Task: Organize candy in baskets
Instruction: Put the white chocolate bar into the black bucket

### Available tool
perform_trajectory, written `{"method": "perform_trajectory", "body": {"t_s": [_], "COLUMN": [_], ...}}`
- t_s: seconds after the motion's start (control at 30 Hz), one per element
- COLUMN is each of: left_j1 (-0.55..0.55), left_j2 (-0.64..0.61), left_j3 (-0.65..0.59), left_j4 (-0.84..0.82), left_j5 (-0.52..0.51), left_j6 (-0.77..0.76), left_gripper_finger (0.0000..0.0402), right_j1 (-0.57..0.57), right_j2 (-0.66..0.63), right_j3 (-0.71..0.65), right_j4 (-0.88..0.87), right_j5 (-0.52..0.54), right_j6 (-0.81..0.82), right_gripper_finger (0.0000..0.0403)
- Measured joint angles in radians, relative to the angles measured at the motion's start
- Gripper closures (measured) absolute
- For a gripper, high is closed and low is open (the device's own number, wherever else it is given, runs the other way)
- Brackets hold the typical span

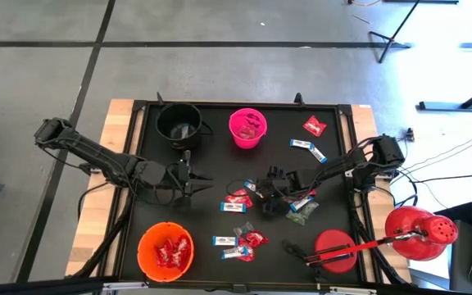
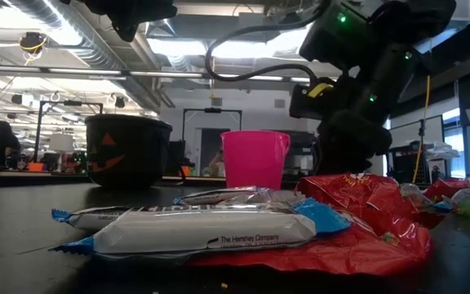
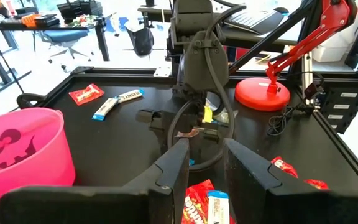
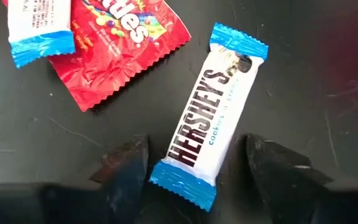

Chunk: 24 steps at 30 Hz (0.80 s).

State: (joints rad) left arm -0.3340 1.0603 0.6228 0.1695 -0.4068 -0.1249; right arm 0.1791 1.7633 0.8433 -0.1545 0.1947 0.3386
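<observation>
A: Where's the white, blue-ended Hershey's bar (image 4: 209,112)?

B: Flat on the black bench (image 1: 211,164), mid-right, beside a red packet (image 4: 120,43). The right end effector (image 4: 197,171) straddles it wide open, empty.

A: Handling?

B: Light, slick, crinkly; pinch across its narrow middle. The left end effector (image 3: 204,165) hangs part-open, empty.

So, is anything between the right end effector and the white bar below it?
Nothing visible. In the right wrist view the white bar lies flat on the black table, bare on both sides, between the open fingers of the right end effector. The red packet lies apart, off to one side.
</observation>
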Motion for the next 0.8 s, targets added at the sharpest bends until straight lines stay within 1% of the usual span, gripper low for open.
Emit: {"method": "perform_trajectory", "body": {"t_s": [0.1,0.27,0.33,0.37,0.57,0.7,0.8], "left_j1": [0.000,0.000,0.000,0.000,0.000,0.000,0.000], "left_j2": [0.000,0.000,0.000,0.000,0.000,0.000,0.000], "left_j3": [0.000,0.000,0.000,0.000,0.000,0.000,0.000], "left_j4": [0.000,0.000,0.000,0.000,0.000,0.000,0.000], "left_j5": [0.000,0.000,0.000,0.000,0.000,0.000,0.000], "left_j6": [0.000,0.000,-0.001,-0.003,-0.004,-0.005,-0.006], "left_gripper_finger": [0.0311,0.0311,0.0311,0.0311,0.0311,0.0311,0.0311], "right_j1": [0.000,-0.001,-0.002,-0.003,-0.005,-0.004,-0.004], "right_j2": [0.001,0.002,-0.005,-0.008,-0.051,-0.090,-0.112], "right_j3": [0.000,-0.001,-0.002,-0.002,-0.008,-0.009,-0.009], "right_j4": [-0.010,-0.014,-0.015,-0.016,-0.033,-0.033,-0.031], "right_j5": [0.008,0.008,0.006,0.005,0.008,0.025,0.037], "right_j6": [-0.002,-0.011,-0.021,-0.027,-0.042,-0.059,-0.066], "right_gripper_finger": [0.0187,0.0288,0.0319,0.0325,0.0325,0.0303,0.0303]}}
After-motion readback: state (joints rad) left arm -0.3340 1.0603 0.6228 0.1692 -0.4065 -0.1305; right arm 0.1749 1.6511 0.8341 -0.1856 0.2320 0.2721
